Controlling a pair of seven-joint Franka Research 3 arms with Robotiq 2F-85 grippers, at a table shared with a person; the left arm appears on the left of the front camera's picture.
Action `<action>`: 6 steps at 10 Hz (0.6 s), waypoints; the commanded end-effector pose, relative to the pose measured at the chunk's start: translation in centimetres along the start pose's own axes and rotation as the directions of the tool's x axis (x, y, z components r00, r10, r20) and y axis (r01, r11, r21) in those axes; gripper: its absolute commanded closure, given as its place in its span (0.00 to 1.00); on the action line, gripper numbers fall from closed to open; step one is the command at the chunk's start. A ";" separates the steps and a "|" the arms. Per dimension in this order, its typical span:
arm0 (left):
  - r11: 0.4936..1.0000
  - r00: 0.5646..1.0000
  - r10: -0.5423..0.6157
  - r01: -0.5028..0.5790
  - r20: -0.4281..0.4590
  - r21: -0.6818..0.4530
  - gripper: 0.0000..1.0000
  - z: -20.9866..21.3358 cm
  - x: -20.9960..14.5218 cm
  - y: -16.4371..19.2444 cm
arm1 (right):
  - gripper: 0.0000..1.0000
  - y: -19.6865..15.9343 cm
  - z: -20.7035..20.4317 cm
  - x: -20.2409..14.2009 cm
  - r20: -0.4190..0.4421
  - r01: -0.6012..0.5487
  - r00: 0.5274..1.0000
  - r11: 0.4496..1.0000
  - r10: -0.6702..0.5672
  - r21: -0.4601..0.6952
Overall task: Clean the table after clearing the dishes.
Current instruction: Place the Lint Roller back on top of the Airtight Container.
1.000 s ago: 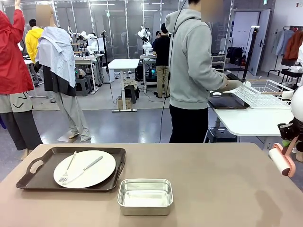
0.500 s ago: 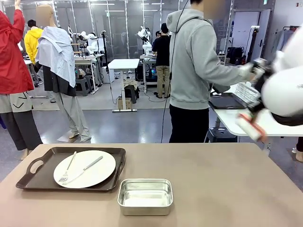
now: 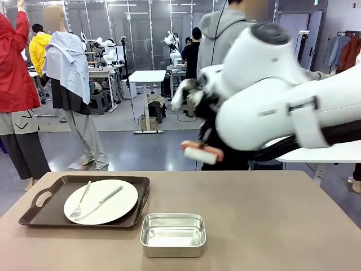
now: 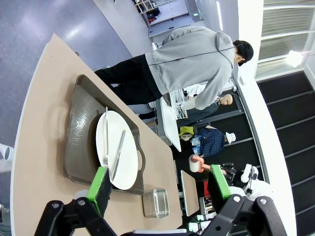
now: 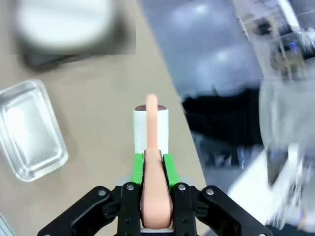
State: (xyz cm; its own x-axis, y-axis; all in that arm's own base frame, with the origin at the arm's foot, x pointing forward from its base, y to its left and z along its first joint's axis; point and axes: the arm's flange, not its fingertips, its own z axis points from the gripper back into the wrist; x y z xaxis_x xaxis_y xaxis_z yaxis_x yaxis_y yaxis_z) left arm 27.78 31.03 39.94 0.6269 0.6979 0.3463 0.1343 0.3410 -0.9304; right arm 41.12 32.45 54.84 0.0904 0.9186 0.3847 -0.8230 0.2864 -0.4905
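Surface (image 3: 271,226): plain matte taupe-brown top with rounded corners, spanning the lower front view.
Right arm (image 3: 282,107): white, comes in from 3 o'clock and reaches across the middle, above the far edge.
Tray (image 3: 39,212): dark brown with handles, at 8 o'clock on the surface.
Plate (image 3: 121,209): round and white, lying on the tray. Fork (image 3: 82,199) and knife (image 3: 101,200) rest on it side by side.
Pan (image 3: 172,217): small steel rectangle at 6 o'clock, just beside the tray.
Lint roller (image 3: 201,153): white roll with a pink handle, held off the surface.
Right fingers (image 5: 138,169) clamp its handle.
Left fingers (image 4: 101,183) are spread wide with nothing between them.
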 end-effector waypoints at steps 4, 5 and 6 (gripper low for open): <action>1.000 1.000 -0.001 0.001 0.002 -0.017 0.00 0.3 0.0 0.0 | 0.80 8.8 2.1 1.9 0.025 -0.413 0.905 0.859 0.425 0.302; 1.000 1.000 -0.001 0.001 0.002 -0.017 0.00 0.3 0.0 0.0 | 0.80 9.4 2.6 1.9 -0.070 -0.369 0.909 0.873 0.410 0.317; 1.000 1.000 -0.001 0.001 0.002 -0.017 0.00 0.3 0.0 0.0 | 0.80 9.9 -0.4 3.7 0.069 -0.390 0.919 0.878 0.387 0.279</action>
State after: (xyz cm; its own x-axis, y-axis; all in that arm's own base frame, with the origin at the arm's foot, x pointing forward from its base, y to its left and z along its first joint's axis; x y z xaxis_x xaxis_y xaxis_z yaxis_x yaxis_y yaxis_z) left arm 27.79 31.03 39.95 0.6270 0.6977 0.3464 0.1345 0.3410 -0.9304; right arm 32.15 37.33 51.92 -0.2663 0.9512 0.1561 -0.9230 -0.2050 -0.3257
